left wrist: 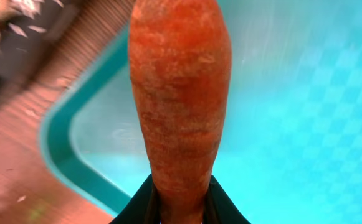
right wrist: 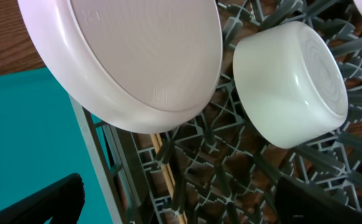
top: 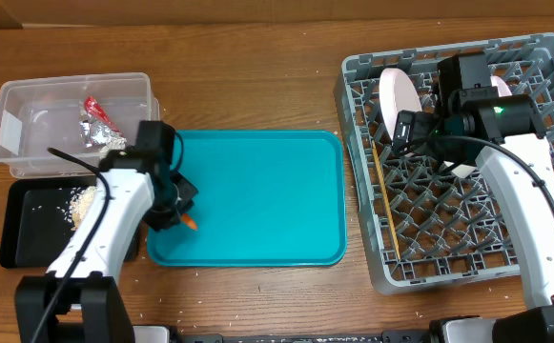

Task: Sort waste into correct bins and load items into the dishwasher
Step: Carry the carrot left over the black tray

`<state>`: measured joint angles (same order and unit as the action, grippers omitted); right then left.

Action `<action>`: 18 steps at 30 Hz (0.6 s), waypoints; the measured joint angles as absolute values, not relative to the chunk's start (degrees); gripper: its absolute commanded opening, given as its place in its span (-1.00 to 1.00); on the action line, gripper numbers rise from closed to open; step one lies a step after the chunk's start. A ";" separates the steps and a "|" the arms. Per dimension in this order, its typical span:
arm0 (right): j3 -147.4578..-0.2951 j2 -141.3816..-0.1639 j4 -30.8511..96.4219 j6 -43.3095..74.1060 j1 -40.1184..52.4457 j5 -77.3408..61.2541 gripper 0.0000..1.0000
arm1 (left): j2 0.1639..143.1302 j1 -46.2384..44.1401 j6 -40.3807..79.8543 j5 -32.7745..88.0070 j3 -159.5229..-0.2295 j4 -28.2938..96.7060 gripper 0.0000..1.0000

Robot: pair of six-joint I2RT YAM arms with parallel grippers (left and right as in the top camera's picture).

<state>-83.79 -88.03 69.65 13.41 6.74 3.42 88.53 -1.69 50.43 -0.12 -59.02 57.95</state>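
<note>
Carrot (left wrist: 179, 106), pinched only at its narrow end by my left gripper (left wrist: 181, 202), may swing loose over the teal tray (top: 257, 191); my right gripper (top: 407, 129) stands open.

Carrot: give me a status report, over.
Left claw shut on carrot, over teal tray corner. Right claw open at rack, by plate. No obstacle seen toward black tray.
</note>
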 measured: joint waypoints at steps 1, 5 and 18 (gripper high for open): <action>-83.79 -88.03 69.71 13.41 6.74 3.42 1.00 | 88.53 -1.06 50.22 -0.43 -59.79 58.83 -0.91; -83.79 -88.03 70.24 13.43 6.76 3.40 1.00 | 88.53 2.76 49.30 -1.72 -61.23 61.56 -0.87; -83.79 -88.03 70.96 13.41 6.76 3.40 1.00 | 88.53 26.35 44.75 -3.77 -61.23 59.13 -0.91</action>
<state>-83.79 -88.03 70.96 13.41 6.76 3.40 88.53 26.35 44.75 -3.77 -61.23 59.13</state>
